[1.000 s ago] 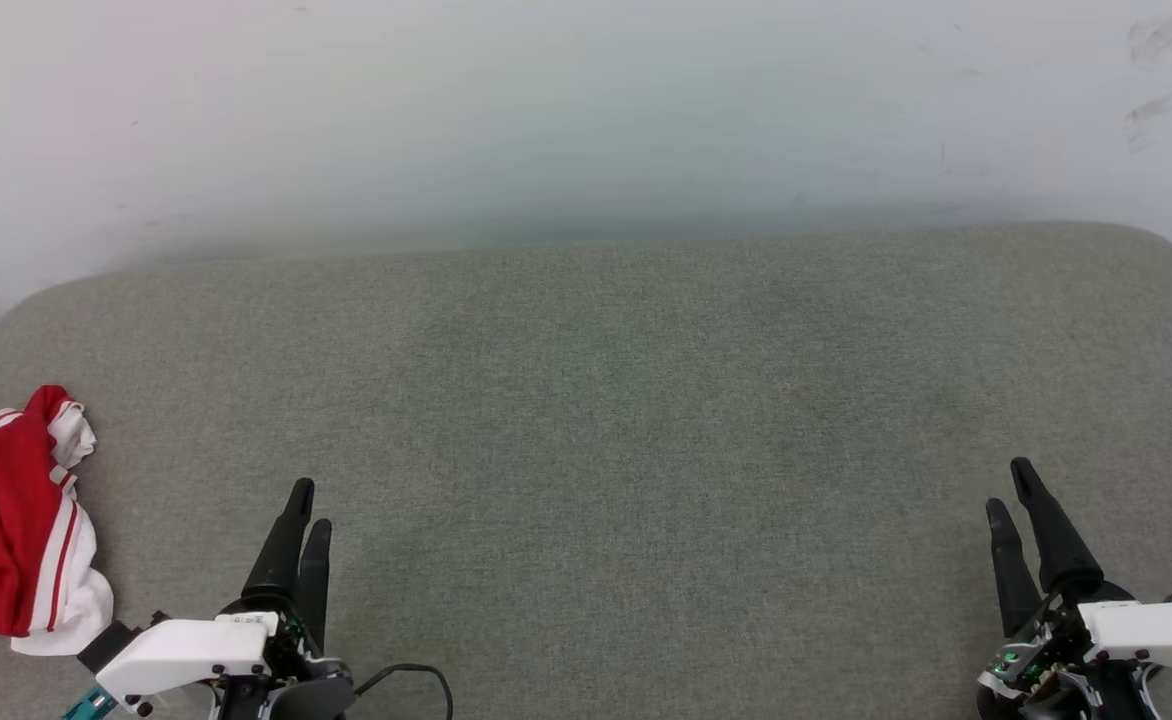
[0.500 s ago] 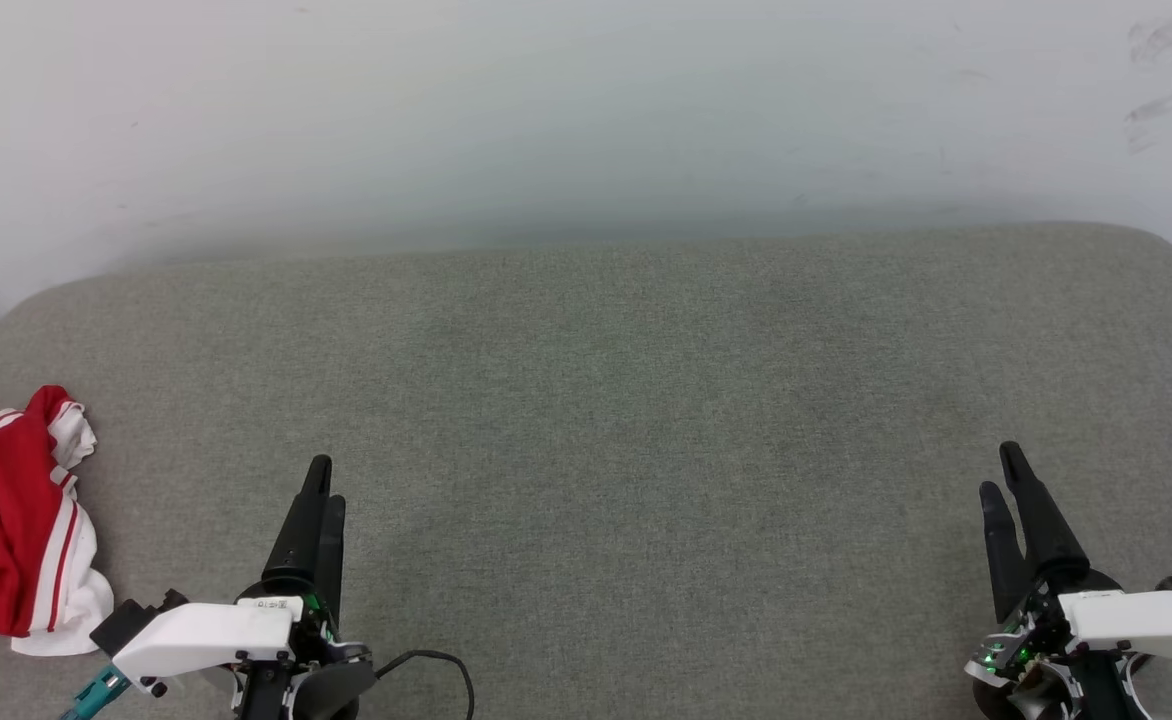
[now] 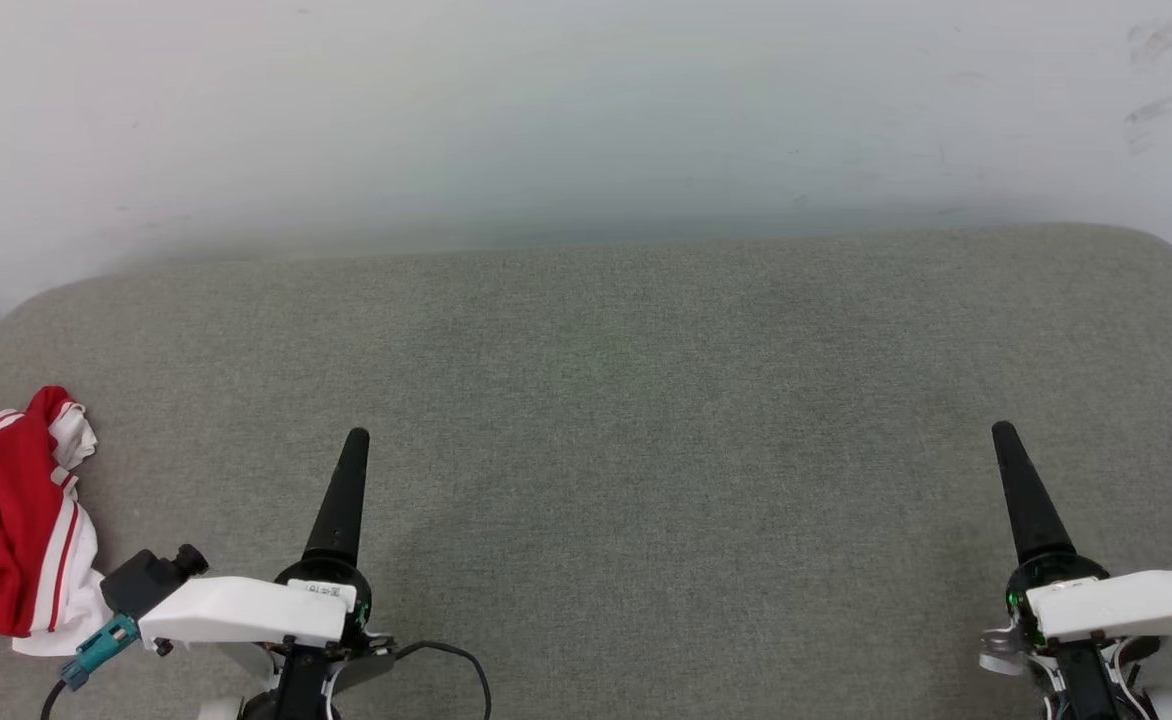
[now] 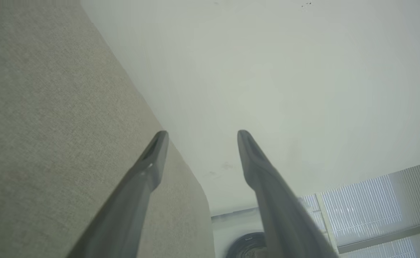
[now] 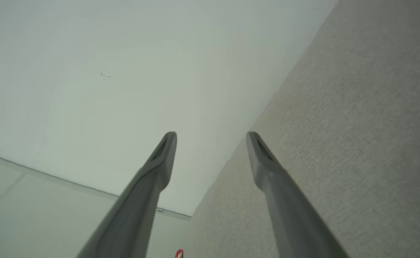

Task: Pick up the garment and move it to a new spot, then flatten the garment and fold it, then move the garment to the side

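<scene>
The garment (image 3: 8, 520), a red T-shirt with white sleeves and striped trim, lies crumpled at the far left edge of the grey fabric surface (image 3: 626, 400); a sliver of its red cloth (image 5: 178, 253) shows at the bottom of the right wrist view. My left gripper (image 3: 356, 440) hovers at the lower left, to the right of the garment and apart from it. Its fingers line up in the head view, while the left wrist view shows the left gripper (image 4: 202, 135) open and empty. My right gripper (image 3: 1002, 432) is at the lower right, far from the garment; the right wrist view shows the right gripper (image 5: 211, 136) open and empty.
A pale wall (image 3: 586, 110) rises behind the grey surface. The surface has rounded far corners (image 3: 1171, 250). A window blind (image 4: 367, 200) and a dark round object (image 4: 247, 245) show beyond the surface's end in the left wrist view.
Both grippers have rolled about their wrists, so each pair of fingers now lines up as one in the head view, and their tips have crept forward. The garment has not moved.
</scene>
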Controlling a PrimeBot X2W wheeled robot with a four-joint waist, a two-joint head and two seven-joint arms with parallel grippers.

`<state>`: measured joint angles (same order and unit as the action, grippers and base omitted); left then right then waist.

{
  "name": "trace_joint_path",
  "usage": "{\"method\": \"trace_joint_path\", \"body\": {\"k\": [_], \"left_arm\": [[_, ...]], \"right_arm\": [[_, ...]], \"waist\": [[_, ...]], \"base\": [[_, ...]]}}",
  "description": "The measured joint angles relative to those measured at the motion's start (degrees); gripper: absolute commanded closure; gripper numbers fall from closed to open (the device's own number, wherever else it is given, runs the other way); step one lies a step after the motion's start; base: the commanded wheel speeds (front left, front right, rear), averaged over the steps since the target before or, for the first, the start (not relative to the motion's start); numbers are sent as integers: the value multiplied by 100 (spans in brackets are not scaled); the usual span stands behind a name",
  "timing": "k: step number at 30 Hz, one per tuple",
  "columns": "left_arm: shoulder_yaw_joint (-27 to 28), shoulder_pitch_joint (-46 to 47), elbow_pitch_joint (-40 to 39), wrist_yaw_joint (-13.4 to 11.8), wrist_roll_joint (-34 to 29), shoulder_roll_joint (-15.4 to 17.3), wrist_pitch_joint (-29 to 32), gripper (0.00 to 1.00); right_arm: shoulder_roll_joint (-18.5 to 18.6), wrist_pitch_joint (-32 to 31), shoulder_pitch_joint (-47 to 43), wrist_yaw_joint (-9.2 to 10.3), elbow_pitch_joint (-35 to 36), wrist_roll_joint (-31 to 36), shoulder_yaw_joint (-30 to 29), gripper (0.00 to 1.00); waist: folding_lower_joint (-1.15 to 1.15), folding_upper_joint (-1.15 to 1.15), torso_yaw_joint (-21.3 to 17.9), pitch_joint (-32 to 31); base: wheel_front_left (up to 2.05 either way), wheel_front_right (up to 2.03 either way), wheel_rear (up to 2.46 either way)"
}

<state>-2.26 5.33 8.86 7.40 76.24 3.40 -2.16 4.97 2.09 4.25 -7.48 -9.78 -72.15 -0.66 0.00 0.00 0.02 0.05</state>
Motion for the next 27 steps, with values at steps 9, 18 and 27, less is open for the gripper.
{"method": "trace_joint_path", "body": {"k": [9,18,27], "left_arm": [[-27,24,-227,0,-1463,15,-166,0],[-133,15,-272,0,-2721,88,-324,0],[-225,-13,-242,0,-3732,118,-489,0]], "right_arm": [[22,179,48,0,130,1949,70,0],[-19,348,47,0,140,3094,60,0],[-53,471,46,-1,26,4138,30,0]], "waist": [[0,0,-16,-9],[0,0,-36,-11],[1,0,-52,-18]], "base": [[0,0,0],[0,0,0],[0,0,0]]}}
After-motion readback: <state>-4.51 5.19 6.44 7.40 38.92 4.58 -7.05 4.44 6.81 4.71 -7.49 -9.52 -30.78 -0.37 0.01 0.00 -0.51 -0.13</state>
